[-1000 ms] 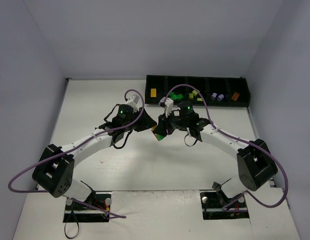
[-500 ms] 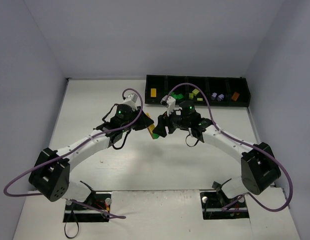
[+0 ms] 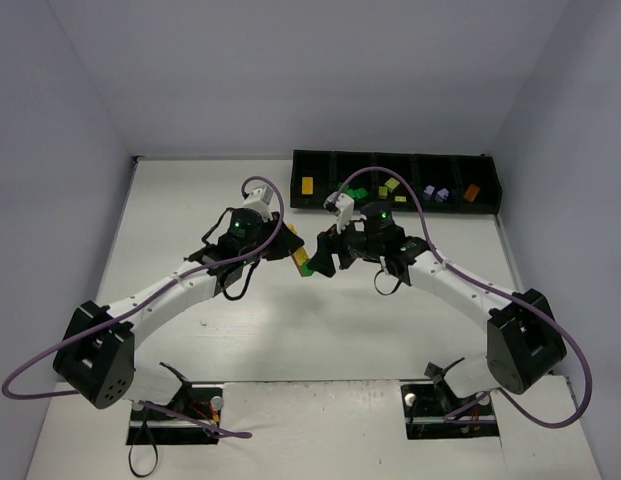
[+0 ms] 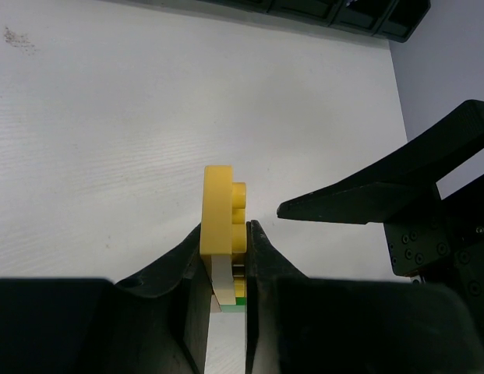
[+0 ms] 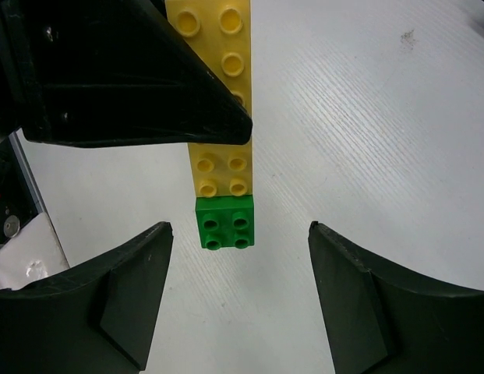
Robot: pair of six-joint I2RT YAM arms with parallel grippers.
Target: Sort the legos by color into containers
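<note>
Shifted a bit left vs 1 s ago, lego stack (image 3: 303, 262) (yellow bricks (image 4: 218, 210) w/ green brick (image 5: 226, 222) at the end) sits clamped in L gripper (image 4: 226, 234) over the table (image 3: 190, 200), short of the black tray (image 3: 395, 160), while R gripper (image 5: 238, 230) faces it, fingers spread wide, not touching.

left arm (image 3: 170, 290): stretched forward, wrist angled inward toward table centre
left gripper (image 4: 226, 234): fingers pinched tight on lego stack (image 4: 220, 209), stack poking out past fingertips
right arm (image 3: 455, 285): stretched forward, wrist turned inward
right gripper (image 5: 238, 234): jaws spread wide, facing left gripper, close in front of its fingertips, gripping nothing
</note>
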